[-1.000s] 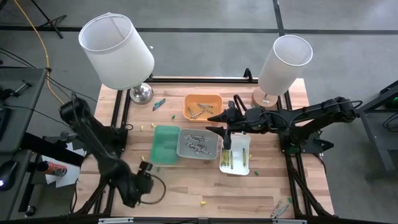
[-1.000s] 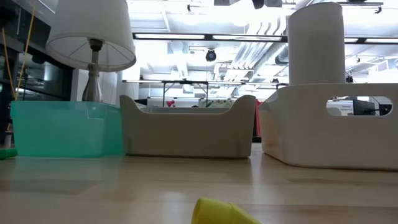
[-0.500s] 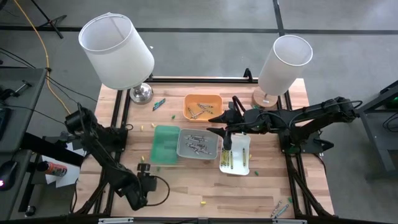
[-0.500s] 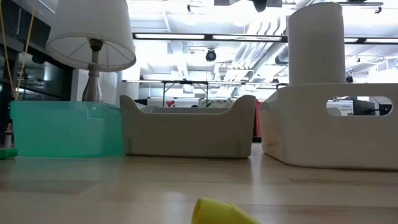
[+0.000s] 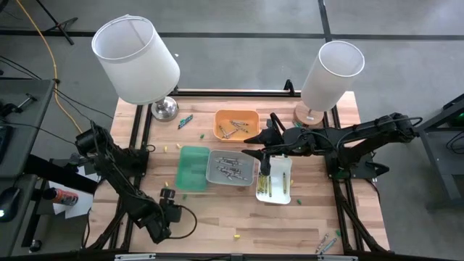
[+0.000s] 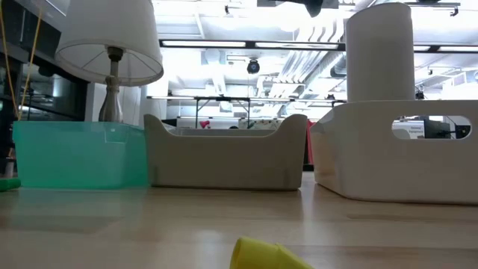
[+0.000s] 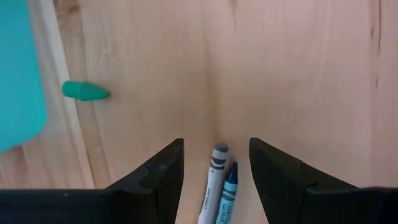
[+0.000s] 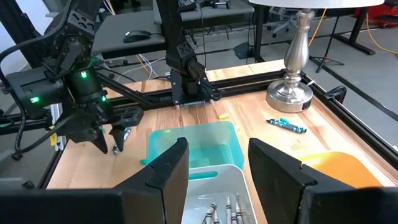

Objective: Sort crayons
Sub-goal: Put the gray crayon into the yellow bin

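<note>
Pale wood-grain surface (image 5: pixel 217 217); trays orange (image 5: pixel 236 125), translucent green (image 5: pixel 193 170), grey (image 5: pixel 231 167) and white (image 5: pixel 274 180); left claw (image 7: pixel 214 180), dark, open over one grey-wrapped crayon (image 7: pixel 214 177) and one blue crayon (image 7: pixel 227 186); loose green stub (image 7: pixel 85 91); white lampshades (image 5: pixel 135 58).

Bright, even light; low view's nearest yellow object perhaps blurred.
</note>
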Controlling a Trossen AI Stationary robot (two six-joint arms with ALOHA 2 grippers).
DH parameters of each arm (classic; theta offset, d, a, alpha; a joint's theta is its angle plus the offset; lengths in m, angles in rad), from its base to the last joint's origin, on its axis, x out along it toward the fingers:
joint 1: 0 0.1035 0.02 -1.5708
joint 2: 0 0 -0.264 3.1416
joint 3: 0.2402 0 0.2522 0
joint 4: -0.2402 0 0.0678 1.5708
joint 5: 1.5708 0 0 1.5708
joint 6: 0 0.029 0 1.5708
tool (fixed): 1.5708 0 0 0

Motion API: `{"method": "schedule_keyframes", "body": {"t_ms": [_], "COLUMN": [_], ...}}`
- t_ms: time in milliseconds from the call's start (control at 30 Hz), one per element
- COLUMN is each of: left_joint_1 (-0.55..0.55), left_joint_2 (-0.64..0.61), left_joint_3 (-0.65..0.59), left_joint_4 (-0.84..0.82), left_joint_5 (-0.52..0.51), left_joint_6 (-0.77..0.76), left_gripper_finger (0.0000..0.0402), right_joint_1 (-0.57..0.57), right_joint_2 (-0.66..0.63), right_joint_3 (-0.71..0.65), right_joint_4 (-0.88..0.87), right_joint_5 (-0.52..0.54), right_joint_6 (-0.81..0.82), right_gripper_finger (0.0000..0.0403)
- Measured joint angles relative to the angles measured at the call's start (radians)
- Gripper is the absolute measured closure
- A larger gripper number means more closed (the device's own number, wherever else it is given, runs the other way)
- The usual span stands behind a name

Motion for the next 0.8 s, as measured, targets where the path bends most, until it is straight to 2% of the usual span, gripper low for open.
{"method": "schedule_keyframes", "body": {"t_ms": [700, 800], "left_joint_1": [0.012, 0.019], "left_joint_2": [0.057, 0.058], "left_joint_3": [0.003, 0.003], "left_joint_4": [0.015, 0.017], "left_joint_5": [0.065, 0.072], "left_joint_6": [0.025, 0.025], "left_gripper_finger": [0.0232, 0.0245], "right_joint_1": [0.000, 0.000], "right_joint_2": [0.000, 0.000], "right_joint_3": [0.000, 0.000], "right_joint_4": [0.000, 0.001], "right_joint_5": [0.001, 0.001], "right_joint_6": [0.000, 0.000], "right_gripper_finger": [0.0242, 0.0242]}}
